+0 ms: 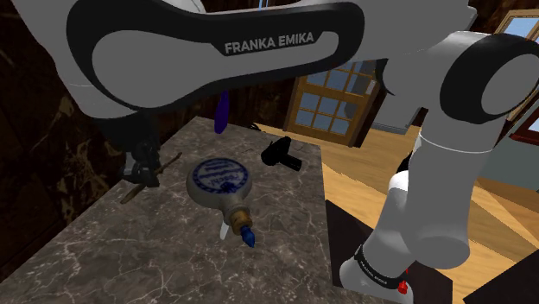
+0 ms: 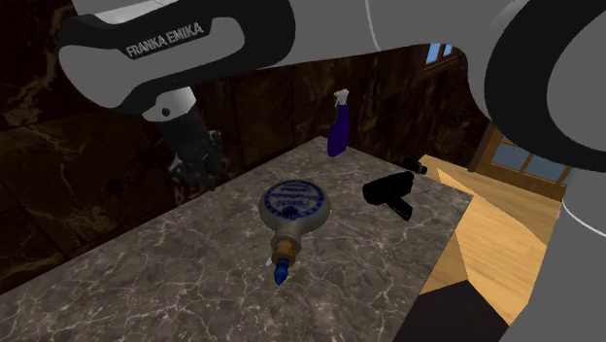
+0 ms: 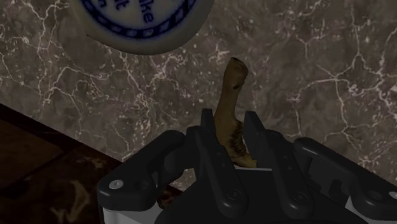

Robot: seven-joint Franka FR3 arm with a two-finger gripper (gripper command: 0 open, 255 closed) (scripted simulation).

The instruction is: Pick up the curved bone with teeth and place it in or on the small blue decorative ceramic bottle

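1. Bone (image 3: 229,100): one, tan and rough, curved, with a row of small teeth along one edge. The jaws are closed narrowly on it, and both black fingers (image 3: 214,156) press its toothed end. It sits over the counter near an edge, just beside the bottle.
2. Bottle (image 1: 219,180): one flat, round flask lying on its side. It is glossy white with a blue rope-like ring, a brown neck and a blue stopper. The blue lettering is cut off and unreadable.
3. Counter (image 2: 146,282): dark marble with white veins.
4. One blue spray bottle (image 2: 337,126) stands upright at the back, and one matte black handled object (image 2: 387,189) lies nearby.
5. Arm (image 1: 173,52): white lettering reads "FRANKA EMIKA".
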